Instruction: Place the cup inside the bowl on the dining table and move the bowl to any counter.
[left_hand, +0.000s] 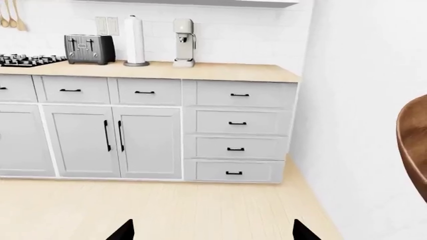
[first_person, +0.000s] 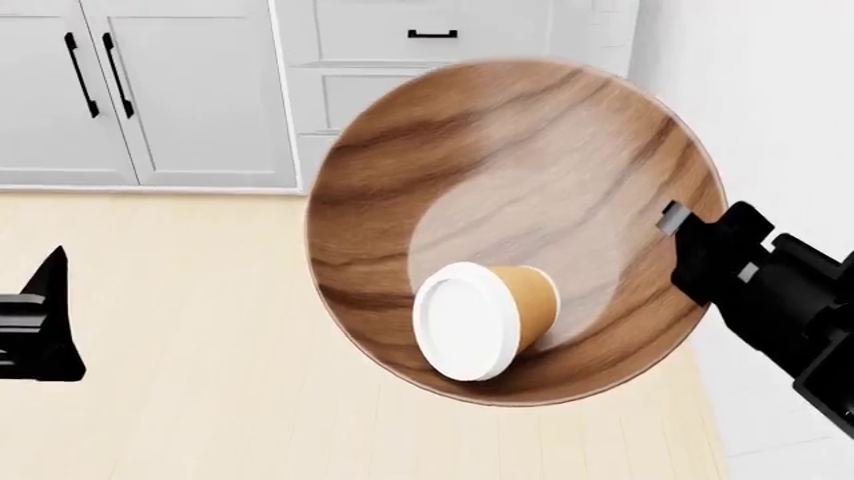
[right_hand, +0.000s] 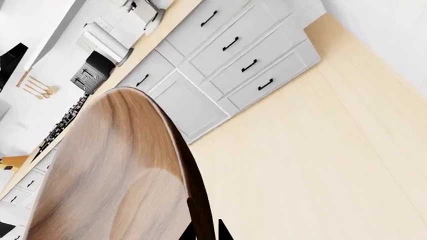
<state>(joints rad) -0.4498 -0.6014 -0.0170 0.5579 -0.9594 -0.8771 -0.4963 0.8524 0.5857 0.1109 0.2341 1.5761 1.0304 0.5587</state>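
Above the floor, the right pincer clamps the tilted bowl's rim, cup lying inside; left pincer apart.

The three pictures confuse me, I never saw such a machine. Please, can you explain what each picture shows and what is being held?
It is a simulated two-armed robot in a kitchen. The head view looks down from its head: the right gripper grips the rim of a wooden bowl, tilted over the floor, with a lidded cup lying inside. The other two cameras sit near the grippers. The left wrist view shows the open, empty left gripper facing the counter with a toaster. The right wrist view shows the bowl's edge close up.
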